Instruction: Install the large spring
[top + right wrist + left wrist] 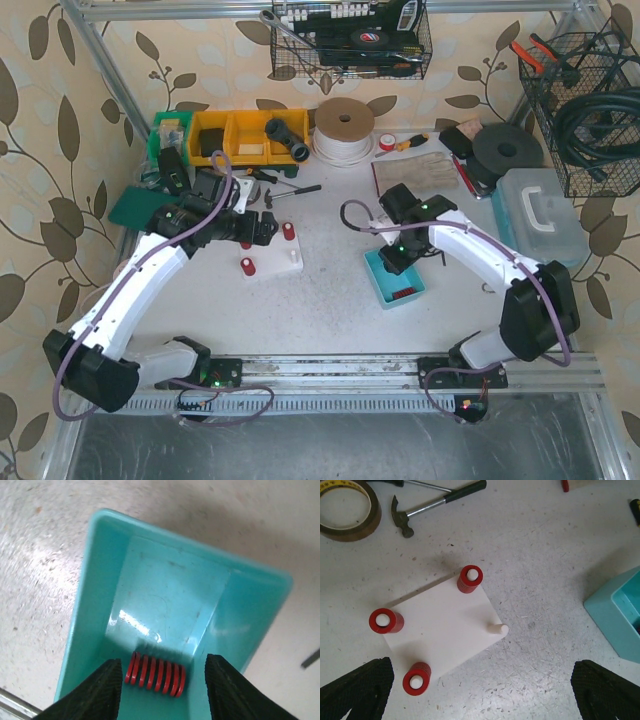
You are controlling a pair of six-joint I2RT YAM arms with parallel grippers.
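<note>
A red spring (155,674) lies on its side in the teal bin (100,580), also seen in the top view (382,288). My right gripper (162,690) is open, its fingers above the back part of the bin, not yet around the spring. The white peg plate (442,625) carries three red springs on pegs (470,579), (385,621), (417,678); one peg (498,629) is bare. My left gripper (480,695) is open and empty above the plate's far edge. In the top view the plate (272,255) sits under the left gripper (262,228).
A hammer (437,502) and a tape roll (347,507) lie beyond the plate. The teal bin's corner (615,615) shows at the right of the left wrist view. Yellow bins (240,135), a cord spool (343,128) and a clear box (540,215) line the back and right.
</note>
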